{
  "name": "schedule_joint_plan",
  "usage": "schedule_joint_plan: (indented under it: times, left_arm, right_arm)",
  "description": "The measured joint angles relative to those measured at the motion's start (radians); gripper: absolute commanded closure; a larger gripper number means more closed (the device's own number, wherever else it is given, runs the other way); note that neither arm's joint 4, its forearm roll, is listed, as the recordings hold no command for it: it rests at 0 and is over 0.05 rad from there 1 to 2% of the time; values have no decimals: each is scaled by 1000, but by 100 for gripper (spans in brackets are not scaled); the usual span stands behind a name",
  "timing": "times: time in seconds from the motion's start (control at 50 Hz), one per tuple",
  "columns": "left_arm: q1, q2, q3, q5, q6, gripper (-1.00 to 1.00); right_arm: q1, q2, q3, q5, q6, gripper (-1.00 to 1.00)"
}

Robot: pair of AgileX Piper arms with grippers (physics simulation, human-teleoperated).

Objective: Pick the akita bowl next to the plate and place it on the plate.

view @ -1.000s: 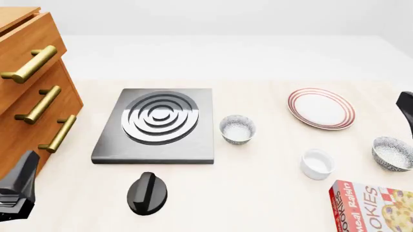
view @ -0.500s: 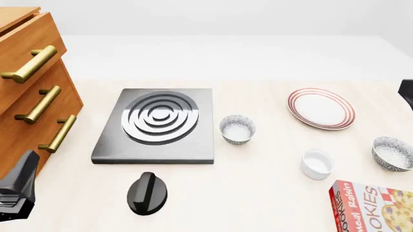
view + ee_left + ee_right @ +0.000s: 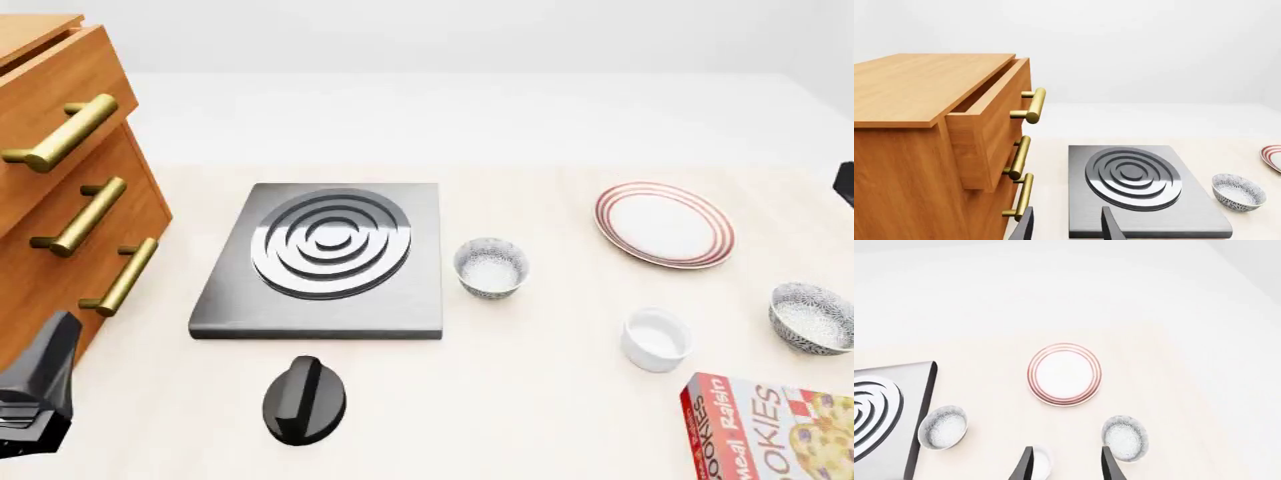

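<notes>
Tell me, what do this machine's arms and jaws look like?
Little shows. The left arm is a dark grey, angular, glossy casing at the front view's edge. Each wrist camera shows two slim, dark, tapering fingers. No cables or markings are visible.

All 3 views share the stove burner (image 3: 330,243), perhaps.

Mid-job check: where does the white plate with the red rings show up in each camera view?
Front view: the round white plate with thin red rings lies right of centre, beyond the plain white ramekin.
Left wrist view: only a sliver of its rim shows at the picture's edge.
Right wrist view: whole, near the picture's middle.
Shared landmark: the grey ringed stove burner.
</notes>
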State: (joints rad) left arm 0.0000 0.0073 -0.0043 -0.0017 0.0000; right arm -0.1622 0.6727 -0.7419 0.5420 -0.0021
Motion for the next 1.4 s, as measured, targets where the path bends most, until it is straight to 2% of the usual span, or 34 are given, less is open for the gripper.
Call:
schedule_joint_plan:
  times: [0.52,1.4]
  left_arm:
    - [0,0,0,0,0,-100]
    - [0,0,0,0,0,-100]
  right_arm:
    - [-70,135,5,-80,-50,-100]
    - [-142,414,65,-331,-106,-100]
